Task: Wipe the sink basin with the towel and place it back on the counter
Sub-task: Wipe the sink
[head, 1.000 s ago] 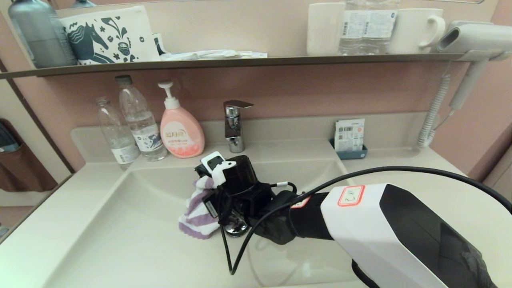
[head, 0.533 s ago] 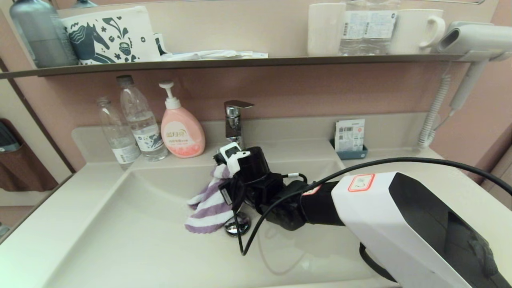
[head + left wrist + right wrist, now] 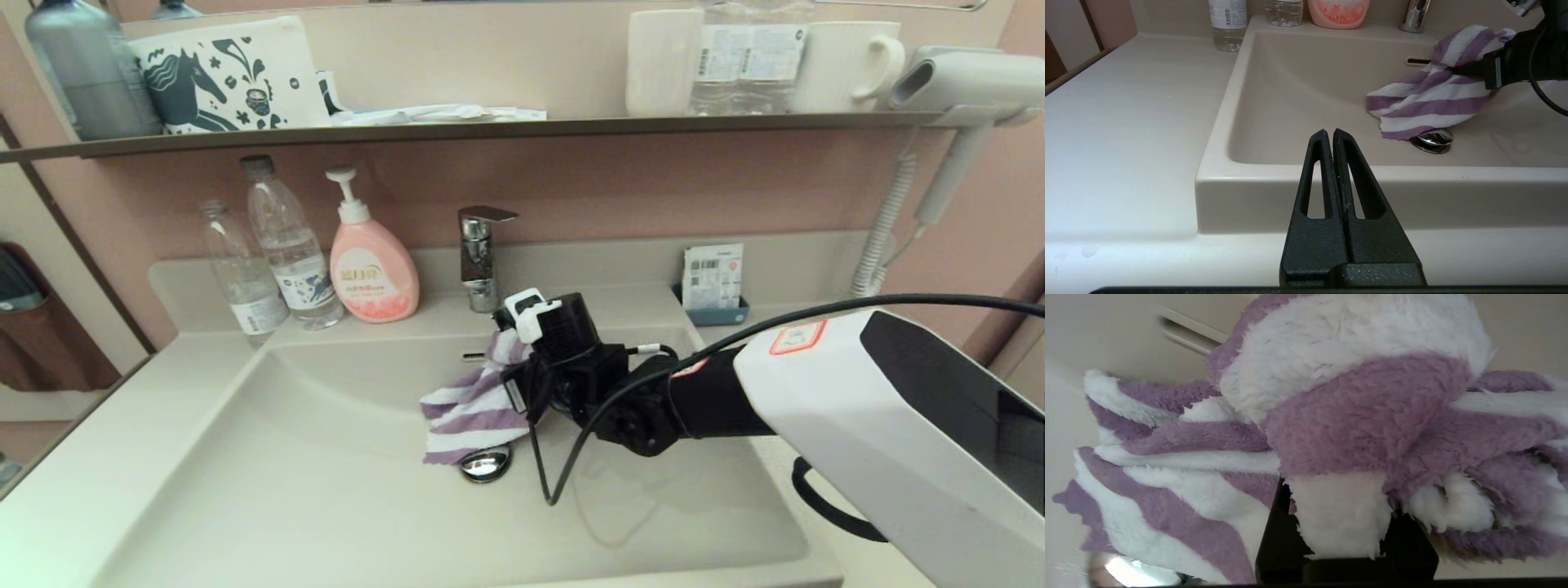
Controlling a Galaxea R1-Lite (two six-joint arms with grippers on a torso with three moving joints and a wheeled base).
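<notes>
- Right gripper [image 3: 522,384] pinches the towel [image 3: 472,408], which drapes just behind the drain plug [image 3: 485,463] inside the sink basin [image 3: 326,490].
- Left gripper [image 3: 1329,136], fingers pressed together, hovers before the basin's front rim.

I have open table [image 3: 106,441] on the left of the sink basin [image 3: 269,490], bare from the near edge up to the two water bottles [image 3: 269,245] and the pink soap bottle [image 3: 371,273] crowding the far-left rim. The faucet [image 3: 479,257] stands at the far middle, just behind my right gripper [image 3: 510,384], whose jaws are clamped on the towel [image 3: 473,408] draped beside the drain plug [image 3: 485,463]. The basin's near and left floor is free. My right arm spans the right side (its cable loops down too). The left gripper [image 3: 1329,136], jaws closed, sits at the near rim. A small tray [image 3: 713,310] occupies the far-right table.
</notes>
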